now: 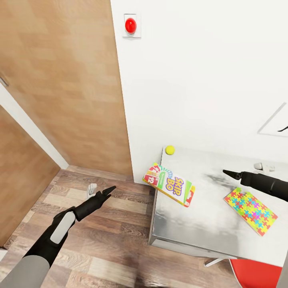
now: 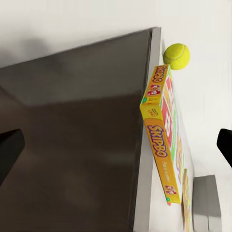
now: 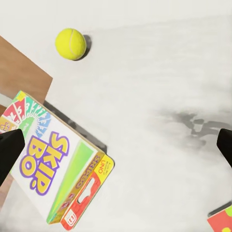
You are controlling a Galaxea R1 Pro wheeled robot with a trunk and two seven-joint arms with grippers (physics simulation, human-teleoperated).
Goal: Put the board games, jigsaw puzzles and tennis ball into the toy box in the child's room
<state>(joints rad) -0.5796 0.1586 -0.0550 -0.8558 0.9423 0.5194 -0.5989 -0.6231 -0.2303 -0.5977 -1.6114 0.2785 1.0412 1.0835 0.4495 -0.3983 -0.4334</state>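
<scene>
**Q:** Closest to the head camera, what is there?

**A:** Grey-and-black left arm, lower left of the frame, reaching over the wood-plank floor [image 1: 100,248]. Its left gripper [image 1: 107,192] holds nothing; in the left wrist view the fingers [image 2: 10,150] sit wide apart at the frame edges. Lower right, a red seat [image 1: 256,274] pokes out from under the table.

**Q:** And from largest to smallest?

**A:** Wooden wardrobe doors [image 1: 60,80] fill the upper left, beside a white wall with a red button [image 1: 131,25]. The table [image 1: 208,224] occupies the lower right. On it, the Skip-Bo board game [image 1: 170,184] lies flat near centre frame, one corner hanging past the table edge. A jigsaw puzzle [image 1: 250,211] lies at far right. The tennis ball [image 1: 170,150] sits at the table's back corner by the wall.

**Q:** The right arm?

**A:** The right gripper [image 1: 231,173] hovers above the table at centre right, empty, fingers [image 3: 9,150] spread wide in its wrist view.

**Q:** How would the game box handle?

**A:** Probably light and stiff, with smooth printed card that may slip. The overhanging corner looks the easiest place to pinch. The ball would likely roll if nudged.
</scene>
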